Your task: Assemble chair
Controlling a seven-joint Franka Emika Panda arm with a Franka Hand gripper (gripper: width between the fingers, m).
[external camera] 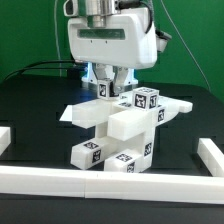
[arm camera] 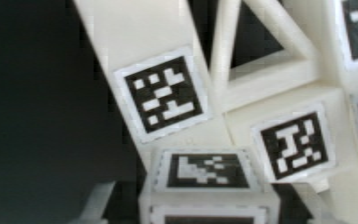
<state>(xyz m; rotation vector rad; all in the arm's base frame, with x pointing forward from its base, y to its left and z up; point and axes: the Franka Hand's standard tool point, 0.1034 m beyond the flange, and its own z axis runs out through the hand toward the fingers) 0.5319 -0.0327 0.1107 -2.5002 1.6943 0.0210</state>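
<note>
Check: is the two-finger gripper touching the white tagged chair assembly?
Cannot tell. In the exterior view the gripper meets the white chair assembly behind a tagged part; the wrist view shows no clear contact or gap.

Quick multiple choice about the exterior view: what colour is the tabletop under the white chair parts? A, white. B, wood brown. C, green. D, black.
D: the table is black all around the white chair parts; green shows only in the backdrop beyond it.
</note>
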